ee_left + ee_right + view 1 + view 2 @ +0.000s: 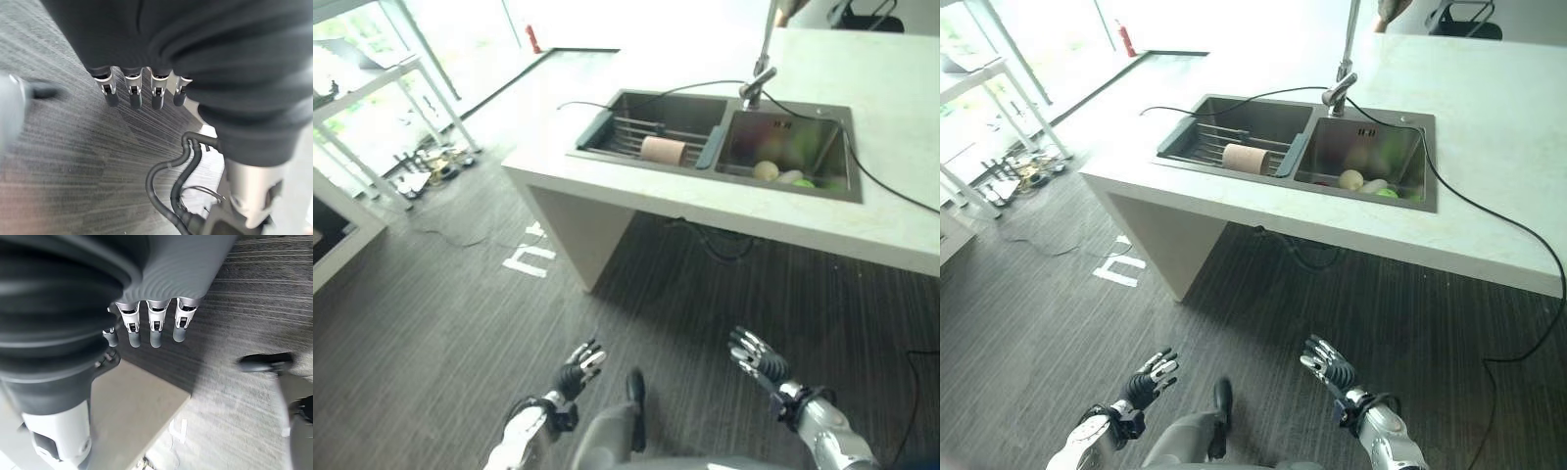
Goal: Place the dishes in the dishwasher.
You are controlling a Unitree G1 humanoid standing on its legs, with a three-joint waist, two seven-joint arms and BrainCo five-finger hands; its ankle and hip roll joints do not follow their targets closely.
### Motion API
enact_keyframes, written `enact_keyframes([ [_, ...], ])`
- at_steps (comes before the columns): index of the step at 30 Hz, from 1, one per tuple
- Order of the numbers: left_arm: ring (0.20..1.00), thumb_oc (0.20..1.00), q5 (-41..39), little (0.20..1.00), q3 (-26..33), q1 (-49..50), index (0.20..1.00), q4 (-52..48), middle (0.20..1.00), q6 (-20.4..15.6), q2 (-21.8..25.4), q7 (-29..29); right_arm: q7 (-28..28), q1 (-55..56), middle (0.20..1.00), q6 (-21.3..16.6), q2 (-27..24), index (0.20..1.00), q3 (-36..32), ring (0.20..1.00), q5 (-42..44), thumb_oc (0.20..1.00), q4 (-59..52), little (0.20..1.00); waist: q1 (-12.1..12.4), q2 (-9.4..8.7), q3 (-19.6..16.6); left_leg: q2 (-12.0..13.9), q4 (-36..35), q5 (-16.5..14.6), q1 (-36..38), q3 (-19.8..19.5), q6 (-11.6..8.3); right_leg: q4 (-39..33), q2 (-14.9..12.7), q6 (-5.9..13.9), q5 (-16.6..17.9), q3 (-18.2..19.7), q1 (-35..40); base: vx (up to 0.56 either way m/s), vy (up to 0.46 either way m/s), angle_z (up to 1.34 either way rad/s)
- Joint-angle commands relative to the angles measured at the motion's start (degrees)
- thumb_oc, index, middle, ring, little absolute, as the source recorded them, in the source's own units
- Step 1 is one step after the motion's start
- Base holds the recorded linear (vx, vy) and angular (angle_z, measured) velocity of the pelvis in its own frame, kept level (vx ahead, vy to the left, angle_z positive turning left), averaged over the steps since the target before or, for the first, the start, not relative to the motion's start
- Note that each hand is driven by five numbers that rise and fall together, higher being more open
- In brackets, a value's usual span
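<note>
Pale stone bench, left eye view: it carries a stainless double sink with a tap at its back edge. In the left basin a wire rack holds a tan cup lying on its side; the right basin holds a few rounded pieces, cream and green, too small for me to name. My left hand and right hand hang low over the dark striped floor, fingers spread and holding nothing, well apart from the bench.

Right eye view: same layout; a black cable trails from the tap across the bench top and over its front edge. I see no dishwasher here.

Left wrist view: my left fingers run straight, nothing between them, floor beyond.

Right wrist view: my right fingers likewise straight and empty, the bench's pale side past them.

Handling, as I judge it: the cup looks rigid, light and smooth, likely ceramic or plastic, so possibly breakable and slippery if wet. Lying sideways in the rack, it is best taken round its barrel from above, thumb opposite fingers, and lifted clear of the wires before turning. The rounded pieces would want a cupped grasp, one at a time.
</note>
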Motion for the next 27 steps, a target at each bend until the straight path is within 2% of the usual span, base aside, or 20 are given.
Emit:
enact_keyframes([
  [1,1.000,1.000,1.63,1.000,-0.37,-2.61,1.000,-4.51,1.000,-2.43,0.03,-1.99,0.06,1.14,1.000,-2.97,-0.45,1.000,-3.07,1.000,2.20,1.000,-4.15,1.000,0.93,0.80,1.36,5.75,3.58,7.31,8.28,8.93,-3.67,5.72,-4.49,3.79,2.91,-6.39,-9.73,0.21,0.254,-0.63],
  [8,1.000,1.000,3.30,1.000,-0.44,-3.45,1.000,-2.88,1.000,-3.37,2.05,-2.08,0.91,2.52,1.000,-4.13,1.51,1.000,-4.03,1.000,3.00,1.000,-3.17,1.000,1.15,1.10,-0.47,2.87,-0.91,4.44,13.75,6.81,-0.26,10.31,-6.01,5.71,0.75,-8.19,-10.33,0.16,0.178,-0.43],
  [10,1.000,1.000,3.59,1.000,-0.74,-4.09,1.000,-2.96,1.000,-3.27,2.84,-2.18,0.54,2.75,1.000,-4.77,2.32,1.000,-4.09,1.000,3.41,1.000,-3.52,1.000,0.67,1.21,-0.82,1.77,-1.64,3.31,15.02,7.24,1.65,16.61,-6.48,6.63,1.75,-8.40,-12.87,0.09,0.208,0.31],
  [12,1.000,1.000,3.82,1.000,-1.10,-4.44,1.000,-3.28,1.000,-3.37,3.50,-1.60,0.03,2.69,1.000,-5.16,3.09,1.000,-3.77,1.000,3.39,1.000,-3.83,1.000,0.53,1.49,-0.84,0.65,-2.15,2.42,15.83,7.33,3.21,25.10,-6.63,7.97,4.69,-9.25,-16.42,0.03,0.173,0.20],
  [14,1.000,1.000,3.01,1.000,-0.99,-4.38,1.000,-3.40,1.000,-3.26,3.93,0.01,-0.14,2.32,1.000,-4.55,3.49,1.000,-3.29,1.000,2.66,1.000,-4.01,1.000,0.81,2.05,-0.46,0.26,-2.85,1.86,16.99,7.90,3.98,32.41,-7.45,9.24,6.73,-11.31,-20.32,0.03,0.156,-0.23],
  [15,1.000,1.000,2.56,1.000,-0.91,-4.36,1.000,-3.33,1.000,-3.33,4.01,0.67,-0.05,2.07,1.000,-4.31,3.49,1.000,-3.08,1.000,2.46,1.000,-3.88,1.000,0.92,2.23,-0.24,0.25,-3.13,1.65,17.66,8.35,4.00,33.47,-8.08,9.55,7.09,-12.32,-21.74,0.06,0.094,-0.50],
  [16,1.000,1.000,1.86,1.000,-0.77,-4.39,1.000,-3.09,1.000,-3.62,3.97,1.13,0.29,1.64,1.000,-4.31,3.47,1.000,-2.74,1.000,2.22,1.000,-3.29,1.000,0.98,2.43,0.00,0.42,-3.47,1.49,18.61,8.98,3.79,32.35,-8.72,9.45,6.84,-13.50,-22.56,0.11,-0.027,-0.70],
  [17,1.000,1.000,0.70,1.000,-0.03,-4.64,1.000,-2.93,1.000,-3.65,3.73,1.38,0.04,1.13,1.000,-4.25,3.28,1.000,-2.31,1.000,1.15,1.000,-2.99,1.000,0.48,2.40,0.74,0.82,-3.95,1.03,20.45,10.05,2.80,23.13,-9.21,8.75,7.00,-15.39,-23.31,0.13,-0.088,-0.66],
  [18,1.000,1.000,0.69,1.000,0.18,-4.85,1.000,-2.68,1.000,-3.60,3.70,1.49,-0.54,1.09,1.000,-3.99,3.15,1.000,-2.31,1.000,0.87,1.000,-2.93,1.000,0.04,2.28,1.09,0.97,-4.13,0.78,21.15,10.26,2.45,19.17,-9.42,8.71,7.63,-15.73,-23.44,0.13,-0.128,-0.59],
  [21,1.000,1.000,0.56,1.000,0.31,-5.67,1.000,-0.99,1.000,-2.59,3.05,2.55,-2.73,-0.08,1.000,-2.59,2.41,1.000,-2.50,1.000,0.76,1.000,-0.45,1.000,-0.65,2.22,1.23,1.73,-4.75,0.01,22.82,10.94,1.91,14.49,-9.87,8.80,8.88,-15.98,-24.33,0.07,-0.115,-0.33],
  [23,1.000,1.000,-0.41,1.000,-0.02,-6.61,1.000,3.90,1.000,0.45,0.81,4.35,-3.13,-1.56,1.000,-2.34,2.32,1.000,-3.69,1.000,0.53,1.000,5.72,1.000,-0.94,2.02,0.16,1.90,-4.87,-0.30,23.18,11.31,1.43,10.35,-8.74,8.17,8.29,-15.46,-22.28,0.12,-0.194,-0.09],
  [24,1.000,1.000,0.86,1.000,-0.03,-6.86,1.000,7.31,1.000,2.81,-0.46,6.92,-3.58,-2.17,1.000,-2.14,2.51,1.000,-4.32,1.000,-0.19,1.000,8.62,1.000,-0.96,1.81,-0.28,1.98,-4.62,-0.48,23.27,11.74,1.29,8.92,-8.15,7.80,8.07,-15.29,-20.90,0.15,-0.226,0.04],
  [25,1.000,1.000,-1.89,1.000,0.41,-7.09,1.000,12.89,1.000,5.67,-2.08,10.03,-4.97,-2.76,1.000,-1.71,2.66,1.000,-5.00,1.000,-0.18,1.000,12.19,1.000,-1.23,1.61,-0.52,2.06,-3.81,-0.83,23.08,11.72,1.17,8.07,-7.31,7.04,7.54,-14.48,-19.82,0.14,-0.201,0.04],
  [27,1.000,1.000,-4.69,1.000,2.19,-6.80,1.000,17.22,1.000,7.08,-3.24,12.21,-5.34,-3.00,1.000,-2.00,2.75,1.000,-5.78,1.000,0.13,1.000,14.91,1.000,-1.33,1.57,-0.64,2.06,-3.02,-1.11,22.86,11.50,1.01,7.58,-6.88,6.53,7.24,-14.20,-19.28,0.09,-0.121,0.04],
])
